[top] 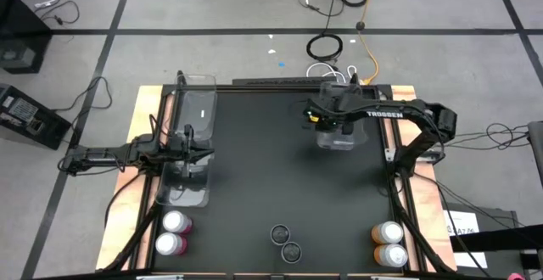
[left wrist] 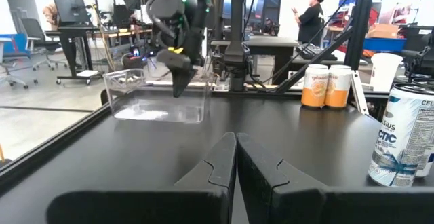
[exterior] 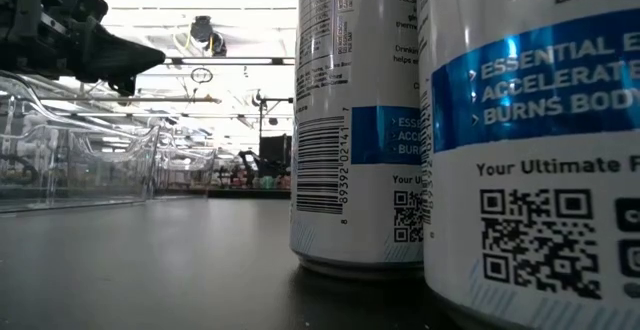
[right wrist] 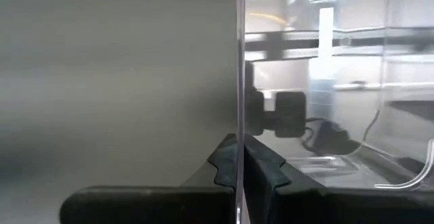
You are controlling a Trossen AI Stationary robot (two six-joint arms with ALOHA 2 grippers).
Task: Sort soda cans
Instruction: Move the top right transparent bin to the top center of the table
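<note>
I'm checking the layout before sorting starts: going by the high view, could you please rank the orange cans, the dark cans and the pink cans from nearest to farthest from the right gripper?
From the right gripper, shut on a clear bin's wall:
1. Dark cans, front centre.
2. Orange cans, front right corner.
3. Pink cans, front left corner.

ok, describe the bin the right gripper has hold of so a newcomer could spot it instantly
Start at the black table seen from above and go to its far right area. There the right gripper is shut on the wall of a small clear bin. It stands alone; the other clear bins line the left side by the left gripper.
</note>
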